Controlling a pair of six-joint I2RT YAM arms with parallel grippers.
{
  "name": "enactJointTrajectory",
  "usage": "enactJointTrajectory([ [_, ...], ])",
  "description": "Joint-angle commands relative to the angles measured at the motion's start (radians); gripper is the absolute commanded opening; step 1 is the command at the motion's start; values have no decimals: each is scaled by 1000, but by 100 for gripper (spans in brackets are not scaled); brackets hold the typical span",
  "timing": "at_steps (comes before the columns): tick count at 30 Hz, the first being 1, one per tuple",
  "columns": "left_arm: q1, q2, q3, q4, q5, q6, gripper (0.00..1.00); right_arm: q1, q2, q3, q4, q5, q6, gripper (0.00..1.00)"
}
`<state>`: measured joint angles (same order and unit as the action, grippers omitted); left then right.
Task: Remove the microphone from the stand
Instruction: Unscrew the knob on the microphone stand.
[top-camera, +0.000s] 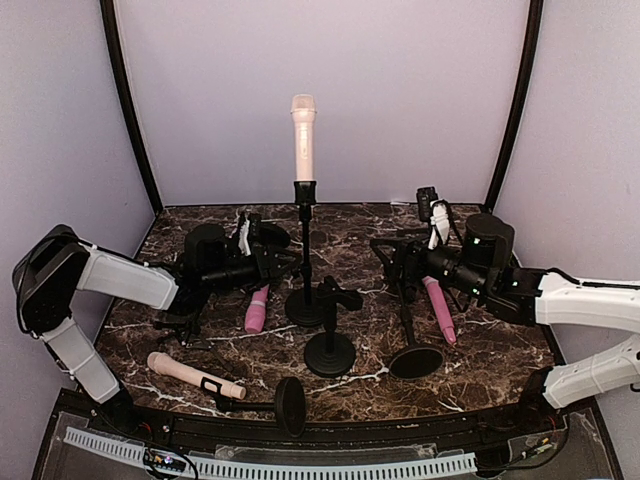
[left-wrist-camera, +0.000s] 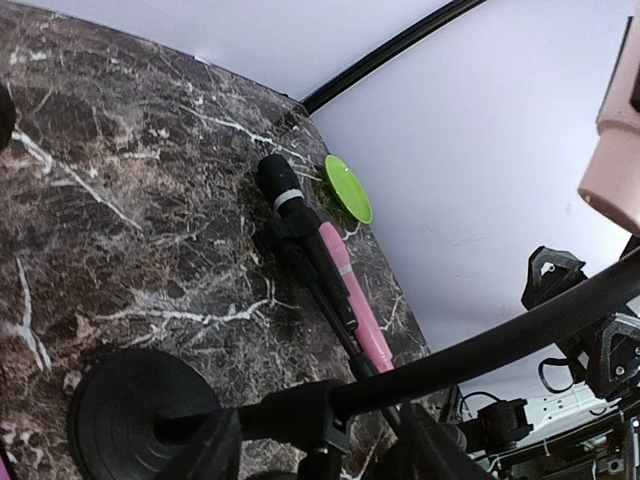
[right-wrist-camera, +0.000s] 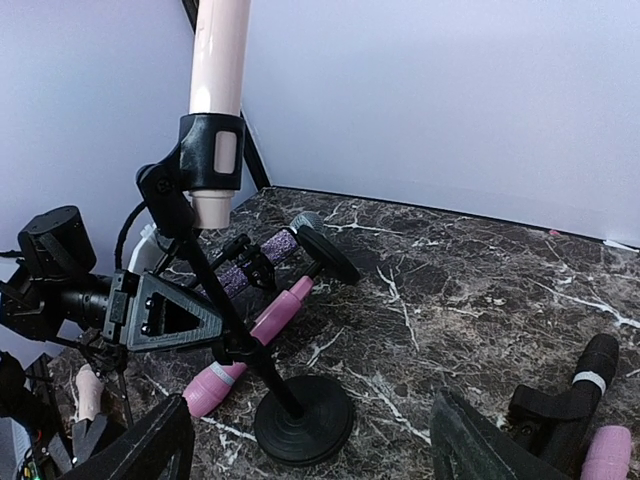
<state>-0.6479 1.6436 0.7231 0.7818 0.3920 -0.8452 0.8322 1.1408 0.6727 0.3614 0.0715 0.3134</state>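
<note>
**A:** Where's the mic?

**B:** The mic (top-camera: 303, 135) stands upright at top centre of the overhead view. Its smooth, pale pink barrel sits in the black clip (right-wrist-camera: 205, 150) of the stand (top-camera: 303, 300), high above the worktop (top-camera: 480, 350).

**A:** And the fingers?

**B:** The left fingers (left-wrist-camera: 218, 450) are spread at the bottom of the left wrist view, with the stand's pole passing crosswise just ahead of them. I cannot tell whether they touch it. The right fingers (right-wrist-camera: 150, 450) are spread wide in the lower corners of their view, with nothing between them.

**A:** Does one camera catch anything alone?

**B:** Only the left wrist view shows a flat green disc (left-wrist-camera: 348, 188) at the worktop's far edge, near a clipped pink mic (left-wrist-camera: 345, 280) that lies on its side. Only the right wrist view shows a glittery purple mic (right-wrist-camera: 250, 262).

**A:** What's the surface like?

**B:** It's glossy dark marble with white veins. A loose pink mic (top-camera: 257, 310) lies left of the stand's round base. A short stand (top-camera: 330, 345) is just in front, and a cream mic (top-camera: 190, 372) lies at lower left.
</note>
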Motion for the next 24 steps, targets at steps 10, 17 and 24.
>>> enactJointTrajectory([
  [10, 2, -113, -6, -55, -46, 112, 52, -2, -18, -12, 25, 18, 9, 82],
  [17, 3, -72, -4, -53, -44, 80, 49, -2, -21, -8, 14, 21, 7, 82],
  [24, -2, -43, -33, -17, -12, 34, 44, -2, -18, -10, 15, 22, 9, 83],
])
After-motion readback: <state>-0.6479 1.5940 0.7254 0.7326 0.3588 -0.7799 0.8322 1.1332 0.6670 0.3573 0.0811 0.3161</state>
